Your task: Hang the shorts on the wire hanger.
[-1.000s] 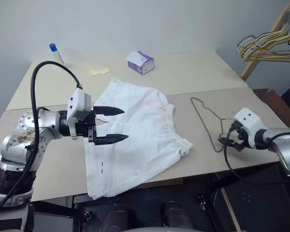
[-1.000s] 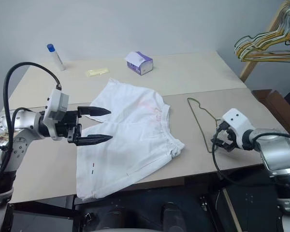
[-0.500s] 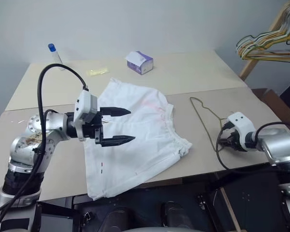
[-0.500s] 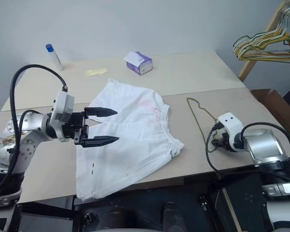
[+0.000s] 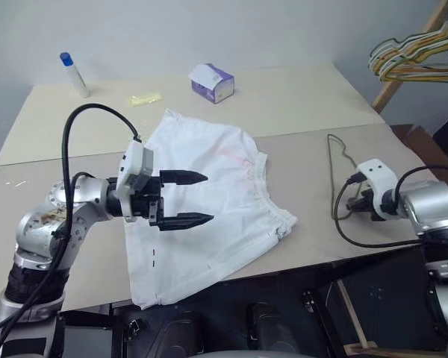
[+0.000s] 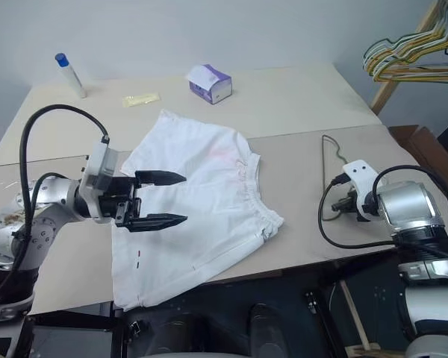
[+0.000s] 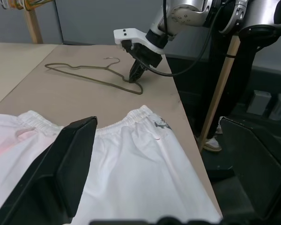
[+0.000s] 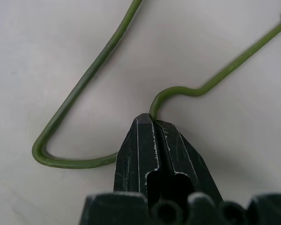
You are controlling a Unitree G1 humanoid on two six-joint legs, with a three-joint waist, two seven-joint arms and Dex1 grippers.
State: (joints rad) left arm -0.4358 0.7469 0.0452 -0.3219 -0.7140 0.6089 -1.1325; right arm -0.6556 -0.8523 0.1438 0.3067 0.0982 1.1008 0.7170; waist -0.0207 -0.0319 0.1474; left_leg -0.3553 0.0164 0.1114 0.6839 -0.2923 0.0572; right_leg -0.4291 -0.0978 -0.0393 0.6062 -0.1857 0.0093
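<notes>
The white shorts (image 5: 216,201) lie spread flat on the beige table (image 5: 299,112), waistband toward the right. My left gripper (image 5: 209,198) hovers open just above their left half, pointing right, with nothing between its fingers. Right of the shorts, the olive-green wire hanger (image 5: 332,160) lies on the table. My right gripper (image 5: 354,204) points down at the hanger's near end. In the right wrist view, its fingertips (image 8: 152,123) are shut on the hanger's wire (image 8: 93,70) at a notched bend beside the rounded corner. The left wrist view shows that same grip (image 7: 133,77).
A purple-white tissue box (image 5: 213,80), a yellow packet (image 5: 143,99) and a blue-capped tube (image 5: 73,73) sit at the back of the table. A bunch of hangers (image 5: 418,60) hangs on a wooden rail at the far right. The table's front edge runs close below the shorts.
My right gripper has closed onto the hanger's wire, and the hanger has swung a little straighter. The camera has tilted down. My left gripper has hardly moved.
</notes>
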